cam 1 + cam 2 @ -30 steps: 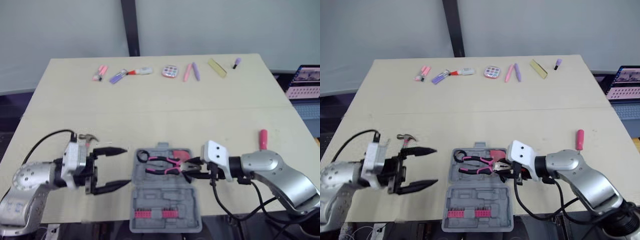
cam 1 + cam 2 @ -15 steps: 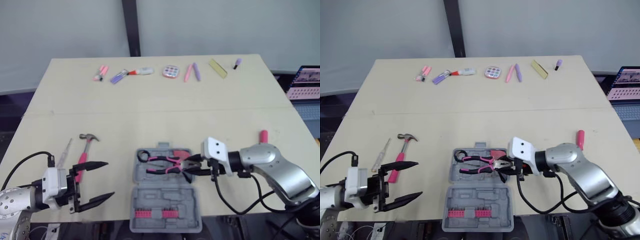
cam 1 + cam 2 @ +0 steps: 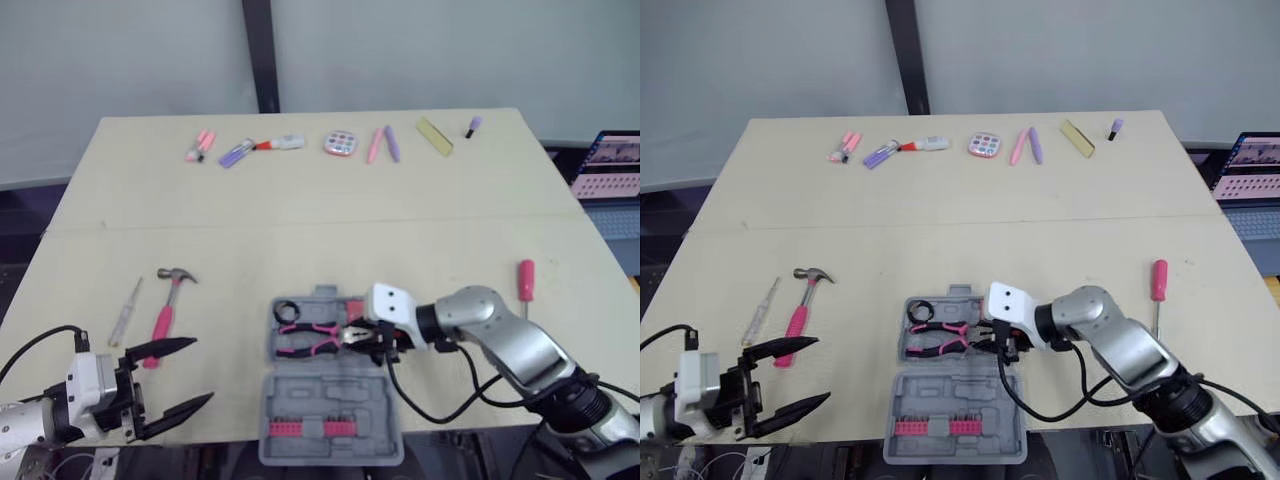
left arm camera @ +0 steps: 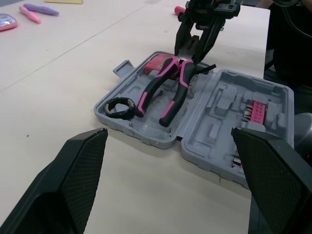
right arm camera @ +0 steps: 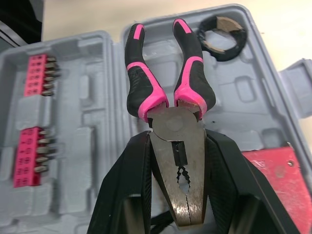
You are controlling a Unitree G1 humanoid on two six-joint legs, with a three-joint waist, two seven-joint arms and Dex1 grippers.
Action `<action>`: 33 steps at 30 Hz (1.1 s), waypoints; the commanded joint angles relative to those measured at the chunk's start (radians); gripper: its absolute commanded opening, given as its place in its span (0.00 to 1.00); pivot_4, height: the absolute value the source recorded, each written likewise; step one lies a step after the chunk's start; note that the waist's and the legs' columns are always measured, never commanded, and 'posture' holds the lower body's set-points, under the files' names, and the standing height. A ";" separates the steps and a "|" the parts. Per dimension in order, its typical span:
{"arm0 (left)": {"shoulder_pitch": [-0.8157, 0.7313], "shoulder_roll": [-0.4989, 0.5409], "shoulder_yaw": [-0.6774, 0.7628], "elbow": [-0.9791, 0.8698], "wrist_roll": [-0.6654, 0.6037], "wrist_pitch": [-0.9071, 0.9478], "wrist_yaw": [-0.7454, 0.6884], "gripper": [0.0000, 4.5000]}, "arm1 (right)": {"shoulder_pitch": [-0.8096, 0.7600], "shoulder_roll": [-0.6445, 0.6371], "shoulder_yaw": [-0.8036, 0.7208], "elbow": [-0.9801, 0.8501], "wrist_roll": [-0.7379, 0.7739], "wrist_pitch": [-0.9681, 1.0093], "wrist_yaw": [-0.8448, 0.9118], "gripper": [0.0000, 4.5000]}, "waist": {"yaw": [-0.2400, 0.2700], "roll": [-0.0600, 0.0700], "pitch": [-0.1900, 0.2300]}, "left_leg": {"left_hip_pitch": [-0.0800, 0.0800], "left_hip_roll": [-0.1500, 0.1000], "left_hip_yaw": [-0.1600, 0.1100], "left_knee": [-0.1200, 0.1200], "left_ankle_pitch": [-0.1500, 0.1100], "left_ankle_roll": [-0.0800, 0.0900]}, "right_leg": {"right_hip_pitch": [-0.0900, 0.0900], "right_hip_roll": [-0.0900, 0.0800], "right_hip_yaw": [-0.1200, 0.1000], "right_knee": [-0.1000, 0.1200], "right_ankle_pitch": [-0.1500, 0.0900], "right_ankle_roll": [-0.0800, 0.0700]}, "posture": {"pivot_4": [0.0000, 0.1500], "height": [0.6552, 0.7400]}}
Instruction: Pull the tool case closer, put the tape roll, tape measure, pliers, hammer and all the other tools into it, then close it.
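The tool case [image 3: 330, 395] lies open at the middle of the table's [image 3: 330, 220] near edge, and its near half reaches a little past that edge. In the far half there are three things. One pair of pliers [image 3: 305, 331] lies with its pink and black handles pointing left. One black tape roll [image 3: 287, 310] is in the far-left corner, just beside the handles. One red tape measure [image 4: 157, 62] is on the far-right side, next to the pliers' head. The near half holds two pink bit holders [image 5: 30, 155].

The right gripper [image 3: 360, 338] comes in from the right over the case, and its two fingers are closed on the metal head of the pliers, one on each side.

The left gripper [image 3: 203, 370] is at the near-left corner of the table, well apart from the case, with its fingers wide apart and nothing between them.

Left of the case lie one hammer [image 3: 168, 300] with a pink handle and one thin clear screwdriver [image 3: 126, 310], side by side and apart from each other. Right of the case, near the right edge, lies one pink-handled screwdriver [image 3: 526, 282].

The middle band of the table is bare from left edge to right edge. Along the far edge there is a row of small coloured pens and markers [image 3: 384, 143].
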 commanded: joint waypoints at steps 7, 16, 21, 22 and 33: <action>0.013 -0.004 -0.016 -0.051 -0.011 -0.008 0.046 0.97 | -0.008 0.036 0.016 -0.004 -0.019 -0.015 0.011 0.22 | -0.002 0.000 0.000 | 0.000 0.000 0.000 0.000 0.000 0.000 | 0.000 0.000 0.000 0.000 0.000 0.000 | 1.00 1.00; 0.030 0.001 -0.013 -0.062 -0.010 -0.001 0.053 0.97 | -0.021 0.078 0.028 0.034 -0.038 -0.033 0.013 0.22 | -0.005 0.000 0.000 | 0.000 0.000 0.000 0.000 0.000 0.000 | 0.000 0.000 0.000 0.000 0.000 0.000 | 1.00 1.00; 0.042 0.000 -0.014 -0.071 -0.009 -0.002 0.060 0.97 | -0.021 0.094 0.030 0.038 -0.033 -0.036 0.023 0.22 | -0.008 0.000 0.000 | 0.000 0.000 0.000 -0.001 0.000 0.000 | 0.000 0.000 0.000 0.000 0.000 0.000 | 1.00 1.00; 0.044 0.000 -0.015 -0.073 -0.009 -0.002 0.061 0.97 | -0.018 0.097 0.031 0.040 -0.036 -0.039 0.023 0.22 | -0.009 0.000 0.000 | 0.000 0.000 0.000 -0.001 0.000 0.000 | 0.000 0.000 0.000 0.000 0.000 0.000 | 1.00 1.00; 0.051 0.004 -0.013 -0.090 -0.009 0.005 0.071 0.97 | 0.003 0.115 0.043 0.087 -0.062 -0.099 0.028 0.22 | -0.022 0.000 0.000 | 0.000 0.000 0.000 -0.002 0.000 0.000 | 0.000 0.000 0.000 0.000 0.000 -0.001 | 1.00 1.00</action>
